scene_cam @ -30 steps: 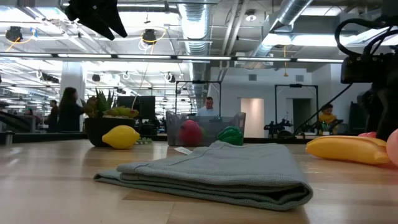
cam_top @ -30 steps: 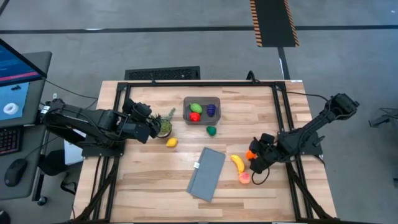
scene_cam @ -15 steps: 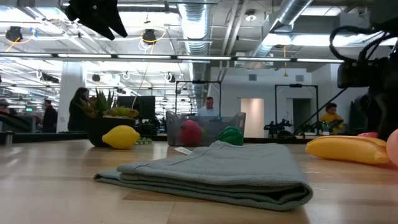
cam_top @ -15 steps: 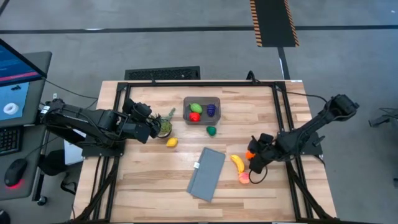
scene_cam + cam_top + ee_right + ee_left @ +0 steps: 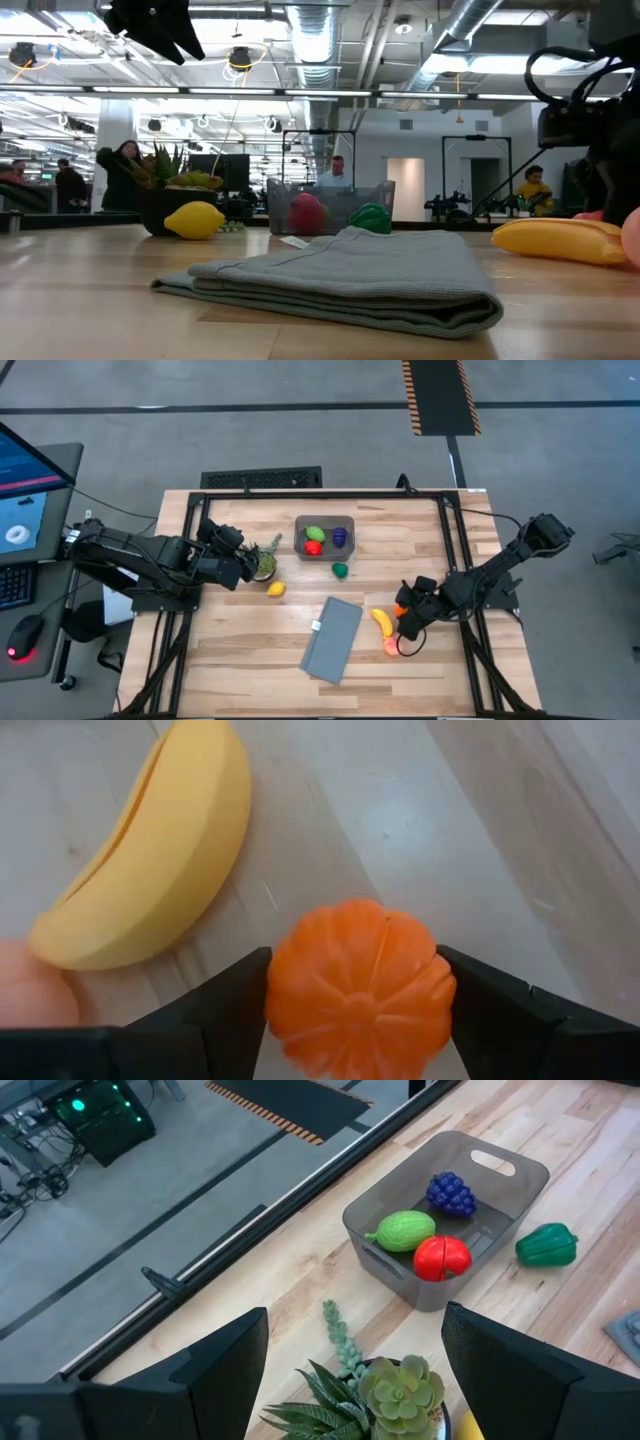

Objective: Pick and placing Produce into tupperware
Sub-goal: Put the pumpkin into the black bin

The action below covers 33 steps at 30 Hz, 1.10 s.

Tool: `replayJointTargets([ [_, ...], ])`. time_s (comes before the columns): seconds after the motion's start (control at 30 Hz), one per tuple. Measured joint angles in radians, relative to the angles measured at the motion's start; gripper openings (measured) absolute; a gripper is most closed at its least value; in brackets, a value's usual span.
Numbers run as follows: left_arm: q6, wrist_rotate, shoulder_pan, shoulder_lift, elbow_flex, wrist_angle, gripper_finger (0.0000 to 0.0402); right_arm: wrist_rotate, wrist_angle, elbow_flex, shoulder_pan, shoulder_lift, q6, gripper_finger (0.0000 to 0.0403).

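My right tool (image 5: pixel 355 1010) straddles the orange pumpkin (image 5: pixel 358 985), fingers touching both sides, ready to lift it toward the tupperware (image 5: pixel 325 538); my left tool (image 5: pixel 355 1370) waits half-open over the plant (image 5: pixel 385 1402)

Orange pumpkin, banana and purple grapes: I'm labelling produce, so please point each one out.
orange pumpkin (image 5: pixel 360 988), right wrist view, middle of its ribbed top.
banana (image 5: pixel 160 860), right wrist view, middle of its yellow body.
purple grapes (image 5: pixel 452 1193), left wrist view, centre of the bunch in the tub.

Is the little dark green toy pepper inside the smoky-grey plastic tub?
No, the dark green toy pepper lies on the wooden table just outside the smoky-grey plastic tub, which holds three other toys.
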Motion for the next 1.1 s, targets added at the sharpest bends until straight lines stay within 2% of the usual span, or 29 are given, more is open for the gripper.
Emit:
replayJointTargets([
  [0.47,0.001,0.0,0.0,0.0,0.0,0.0,0.0288,0.001,-0.002,0.0,0.0,-0.002,0.023,0.0277],
  [1.1,0.001,-0.001,0.0,0.0,0.0,-0.001,0.0288,0.0,-0.03,-0.001,0.0,-0.164,0.034,0.0276],
])
